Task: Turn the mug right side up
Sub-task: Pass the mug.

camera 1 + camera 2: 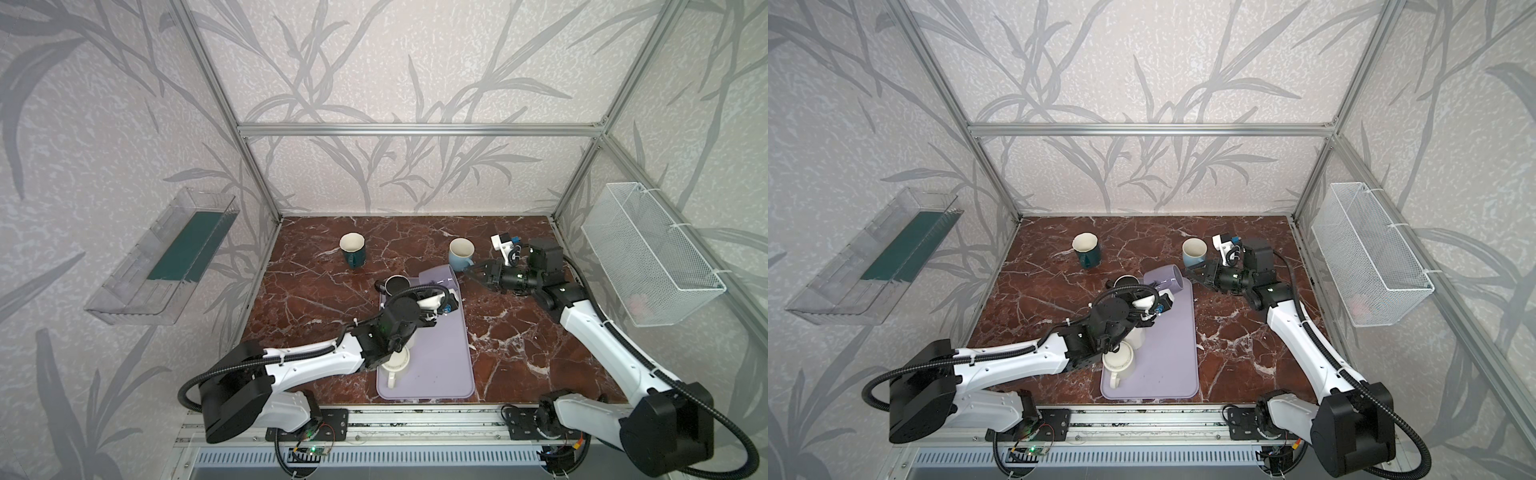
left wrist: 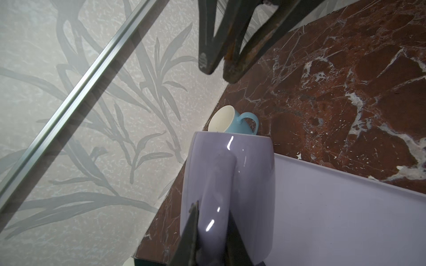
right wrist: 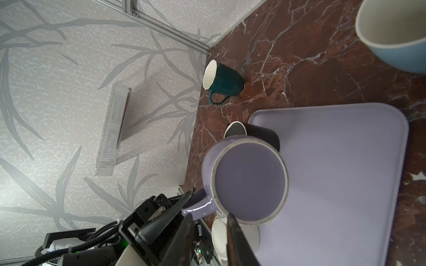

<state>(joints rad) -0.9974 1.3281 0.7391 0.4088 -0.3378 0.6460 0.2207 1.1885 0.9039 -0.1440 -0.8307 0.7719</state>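
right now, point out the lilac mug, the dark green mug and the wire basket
lilac mug [image 3: 250, 182]: right wrist view, inner base
dark green mug [image 1: 358, 257]: top view, outer wall
wire basket [image 1: 656, 249]: top view, mesh wall

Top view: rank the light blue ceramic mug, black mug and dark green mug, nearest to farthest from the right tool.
1. Light blue ceramic mug, beside the right tool.
2. Black mug, by the lilac tray.
3. Dark green mug, back left.

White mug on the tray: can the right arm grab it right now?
Probably not easily. The white mug sits partly under the left arm, and the purple mug in the left claw lies between it and the right claw.
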